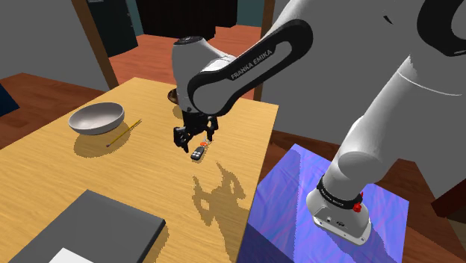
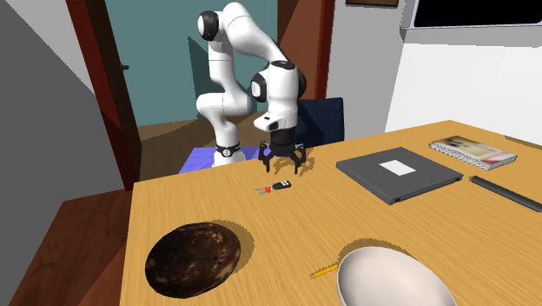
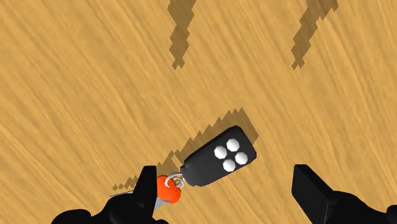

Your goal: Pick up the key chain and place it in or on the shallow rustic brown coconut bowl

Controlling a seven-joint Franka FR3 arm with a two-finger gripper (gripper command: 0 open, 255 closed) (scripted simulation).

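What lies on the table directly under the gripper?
The key chain, a black fob with an orange tag, lies on the table beneath the open gripper; one finger hides part of the tag.

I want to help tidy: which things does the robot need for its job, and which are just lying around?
Needed: key chain, dark brown bowl, open gripper.

Just lying around: white bowl, pencil, dark grey folder, spiral notebook, black rod.

A pale grey bowl [image 1: 96,118] is seen on the wooden table [image 1: 67,179], with a yellow pencil [image 1: 124,133] laid just beside it. A dark grey folder [image 2: 398,172] with a white label is laid flat; a spiral-bound notebook [image 2: 473,151] and a black rod [image 2: 506,193] are placed near it
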